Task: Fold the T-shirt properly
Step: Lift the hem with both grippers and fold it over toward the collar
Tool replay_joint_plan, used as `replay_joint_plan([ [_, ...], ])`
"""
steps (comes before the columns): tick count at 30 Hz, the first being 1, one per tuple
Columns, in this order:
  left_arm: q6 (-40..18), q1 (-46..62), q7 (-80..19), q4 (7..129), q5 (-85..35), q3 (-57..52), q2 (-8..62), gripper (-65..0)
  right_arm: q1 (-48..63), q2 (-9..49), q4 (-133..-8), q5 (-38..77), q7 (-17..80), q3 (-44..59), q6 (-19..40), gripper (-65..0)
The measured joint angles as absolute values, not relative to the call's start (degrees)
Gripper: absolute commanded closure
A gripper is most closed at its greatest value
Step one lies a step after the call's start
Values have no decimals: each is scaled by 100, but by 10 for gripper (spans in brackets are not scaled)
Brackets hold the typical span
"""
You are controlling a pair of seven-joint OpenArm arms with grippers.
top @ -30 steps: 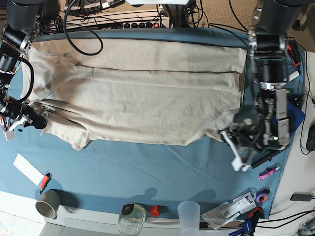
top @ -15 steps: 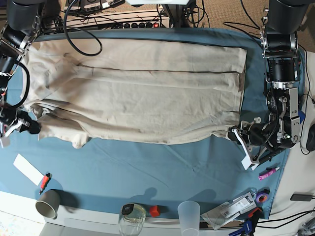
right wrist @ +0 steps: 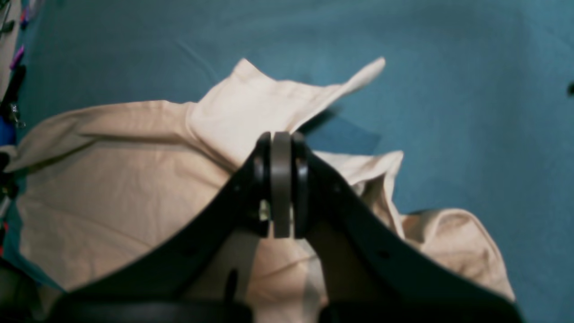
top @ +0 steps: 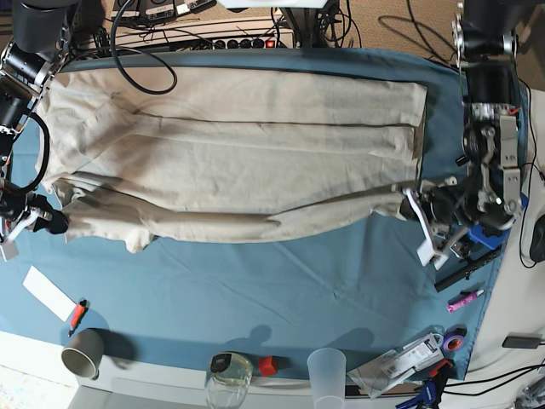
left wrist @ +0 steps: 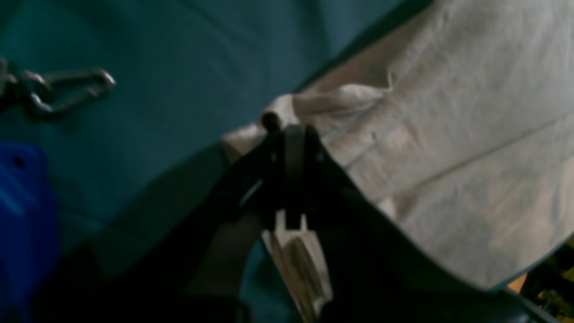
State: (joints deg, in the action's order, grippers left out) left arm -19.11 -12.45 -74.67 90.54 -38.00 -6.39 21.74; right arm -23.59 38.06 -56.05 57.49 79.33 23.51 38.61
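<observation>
The beige T-shirt point(top: 238, 162) lies spread across the blue tablecloth point(top: 281, 281), with its near edge bunched into a long fold. My left gripper point(top: 409, 204), at the right in the base view, is shut on the shirt's near right hem corner. In the left wrist view the gripper point(left wrist: 289, 132) pinches the cloth point(left wrist: 448, 134). My right gripper point(top: 49, 220), at the left edge, is shut on cloth at the sleeve end. In the right wrist view the gripper point(right wrist: 281, 148) sits over the rumpled shirt point(right wrist: 112, 179).
Along the near table edge stand a paper cup point(top: 83, 352), a glass jar point(top: 228, 375) and a clear plastic cup point(top: 327, 371). A white slip point(top: 48, 290) and a red marker point(top: 77, 315) lie near left. A purple marker point(top: 464, 300) and tape point(top: 454, 342) lie near right.
My left gripper has moved away from the near edge, drawing the shirt's right hem corner farther back. My right gripper has pulled slightly left with the cloth. The near edge now runs slanted.
</observation>
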Motion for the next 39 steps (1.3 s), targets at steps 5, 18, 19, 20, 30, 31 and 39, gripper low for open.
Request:
replay_joint_plan([
  [5, -1787, -727, -7389, 9494, -3605, -926, 2152, 0, -2102, 3804, -5651, 5970, 8018, 2388, 3861, 0],
  [18, -1787, 75, -7190, 10057, -4018, -1997, 2156, 0, -596, 3782, -7306, 6316, 8099, 3739, 3756, 0],
  [19, -1787, 108, -7190, 10071, -4016, -1997, 2156, 0, -478, 3782, -7371, 6316, 8095, 3756, 3754, 0],
  [20, -1787, 156, -7194, 10103, -4016, -1997, 2156, 0, -351, 3780, -7400, 6313, 8103, 3778, 3752, 0],
  [30, -1806, 812, -7105, 10678, -3968, -1997, 2156, 0, 401, 3452, -7415, 6890, 8121, 4950, 3736, 0],
  [31, -1806, 827, -7102, 10680, -3968, -1997, 2152, 0, 462, 3424, -7417, 6965, 8121, 5054, 3739, 0],
  [39, -1806, 972, -7098, 10683, -3918, -1997, 2143, 0, 1098, 3411, -7417, 7166, 8123, 5164, 3739, 0],
])
